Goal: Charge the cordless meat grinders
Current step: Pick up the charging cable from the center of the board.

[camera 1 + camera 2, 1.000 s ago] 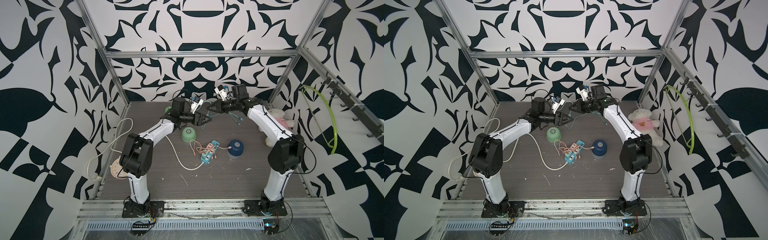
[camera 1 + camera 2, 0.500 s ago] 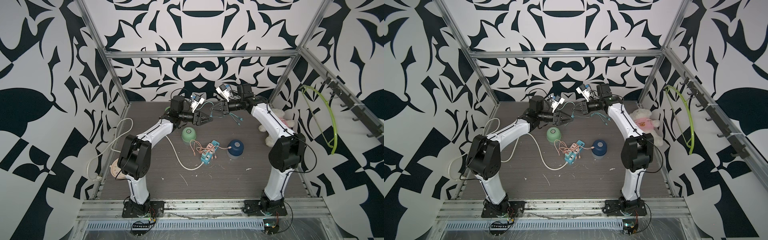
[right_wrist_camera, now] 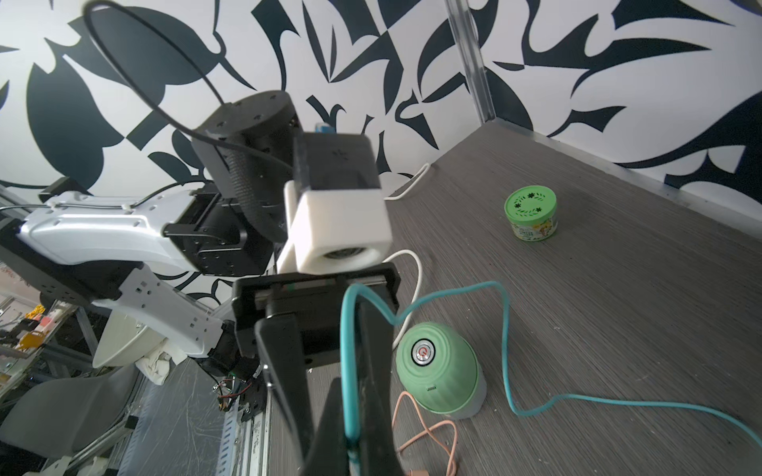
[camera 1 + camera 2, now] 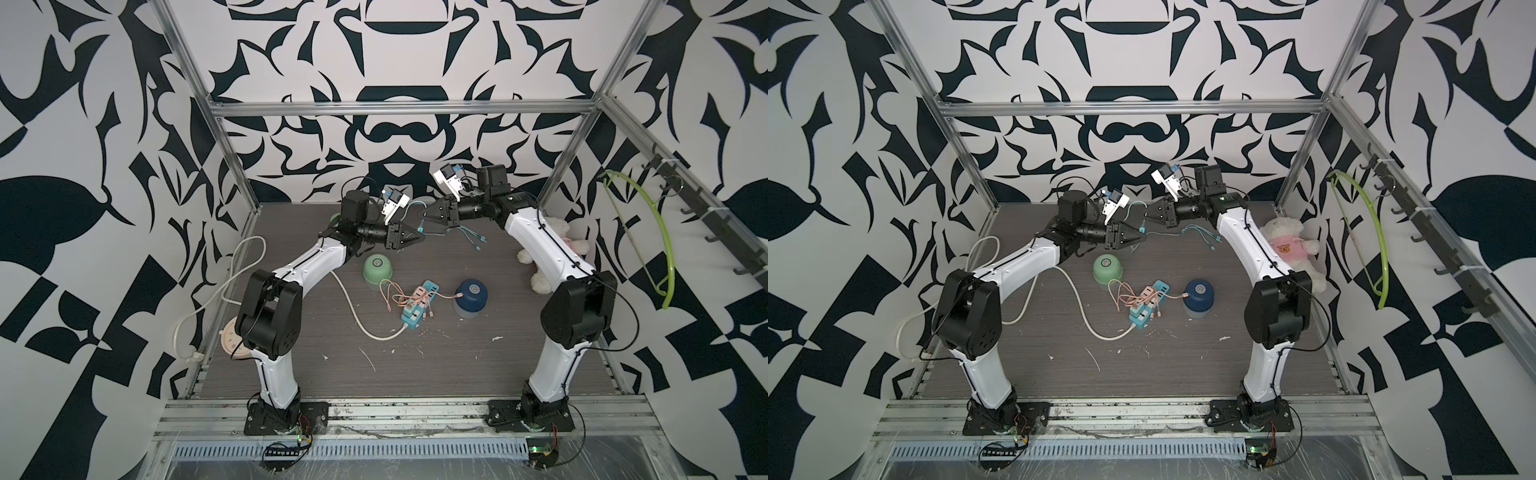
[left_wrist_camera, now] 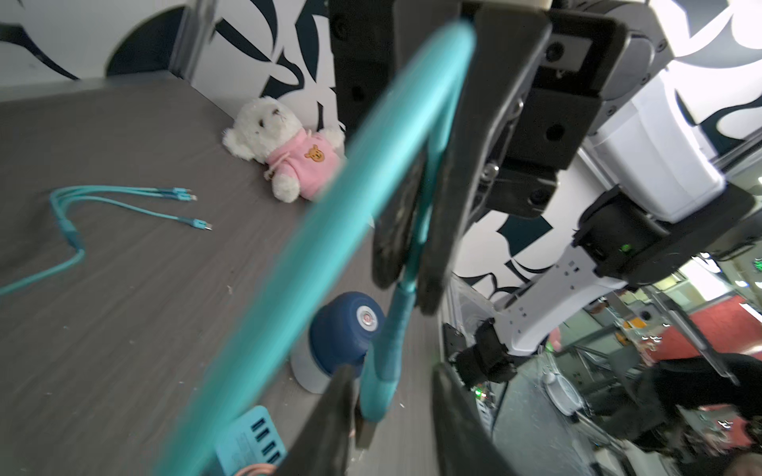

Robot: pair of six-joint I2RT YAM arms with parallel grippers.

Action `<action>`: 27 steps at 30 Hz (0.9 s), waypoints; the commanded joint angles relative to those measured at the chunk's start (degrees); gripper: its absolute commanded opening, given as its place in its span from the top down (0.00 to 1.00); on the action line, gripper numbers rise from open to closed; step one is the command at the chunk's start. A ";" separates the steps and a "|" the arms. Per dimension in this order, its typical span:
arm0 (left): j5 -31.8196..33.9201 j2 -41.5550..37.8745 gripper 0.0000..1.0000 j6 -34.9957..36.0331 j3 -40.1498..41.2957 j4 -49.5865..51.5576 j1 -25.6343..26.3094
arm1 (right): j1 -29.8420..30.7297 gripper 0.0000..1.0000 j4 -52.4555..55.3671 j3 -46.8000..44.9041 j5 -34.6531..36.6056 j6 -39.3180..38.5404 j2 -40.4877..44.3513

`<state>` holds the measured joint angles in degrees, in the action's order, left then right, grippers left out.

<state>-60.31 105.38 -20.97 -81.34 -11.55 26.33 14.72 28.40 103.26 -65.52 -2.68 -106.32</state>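
1. Both arms reach into the upper middle of both top views. The left gripper point(image 4: 420, 238) and right gripper point(image 4: 424, 216) meet almost tip to tip above the back of the table point(image 4: 457, 374).
2. The right gripper is clamped tight on the teal cable point(image 5: 321, 247). In the left wrist view its two fingers pinch the strand at upper centre.
3. The left gripper's jaws sit either side of the cable's plug point(image 5: 381, 383), at lower centre of the left wrist view. One finger is close against the plug and a sliver of gap shows on the other side, so I cannot tell whether it is truly pinched.
4. The cable's far end splits into three small connectors point(image 4: 478, 241), which lie on the table just right of the grippers in both top views.
5. The mint green grinder point(image 4: 377, 269) stands upright a little left of centre, just below the left gripper in frame, with its silver button up.
6. The dark blue grinder point(image 4: 471, 293) stands upright right of centre. A pink cable point(image 4: 448, 296) reaches its side, though I cannot tell whether it is seated.
7. Between the grinders lies a light blue charging hub point(image 4: 419, 305) with pink leads tangled over it. A white cord point(image 4: 357, 320) curves away from it toward the left.
8. A teddy bear point(image 4: 1287, 245) sits at the table's right edge, and a small green jar point(image 3: 531, 212) stands at the back left.
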 commanded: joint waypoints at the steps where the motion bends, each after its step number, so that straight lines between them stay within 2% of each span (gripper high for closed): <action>1: 5.03 -1.62 0.84 3.23 -1.37 1.36 0.11 | 0.48 1.00 -1.58 0.97 2.40 2.92 1.68; 4: 8.01 -2.17 1.00 5.31 -1.46 3.00 0.13 | 0.59 1.00 -1.09 0.95 3.34 3.83 1.69; 7: 9.06 -2.38 1.00 6.41 -1.54 4.24 0.06 | 0.57 1.00 -0.47 0.83 4.10 4.02 2.09; 8: 9.01 -2.43 1.00 6.62 -1.54 4.46 0.08 | 0.52 0.93 0.19 0.96 4.43 3.81 2.28; 10: 8.81 -2.38 1.00 6.69 -1.69 4.76 0.13 | 0.13 0.70 3.42 1.02 6.05 1.76 3.23; 13: 12.53 -2.45 1.00 8.96 -2.54 7.68 0.14 | -1.71 0.51 7.30 1.38 9.71 1.71 4.74; 14: 14.79 -2.57 1.00 10.50 -2.97 9.18 0.33 | -1.96 0.49 9.25 2.44 12.69 2.45 4.89; 17: 24.57 -2.01 1.00 17.42 -6.24 17.05 1.65 | -0.64 0.50 17.01 7.43 29.53 8.86 5.13; 19: 31.02 -0.93 1.00 19.43 -8.33 20.52 2.66 | 2.06 0.51 18.38 8.67 41.33 19.82 6.15; 22: 37.89 0.24 1.00 19.47 -9.45 20.98 3.84 | 5.55 0.59 19.74 9.80 49.48 35.09 6.45; 24: 41.28 0.53 1.00 19.59 -9.45 20.24 4.64 | 6.91 0.61 20.44 11.17 51.50 42.47 5.38; 27: 43.77 0.88 1.00 20.33 -9.44 19.31 5.64 | 9.05 0.61 19.81 14.91 52.09 47.41 3.00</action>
<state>-22.92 105.03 -2.90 -90.00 5.91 31.27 22.55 47.35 114.50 -19.75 32.93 -102.56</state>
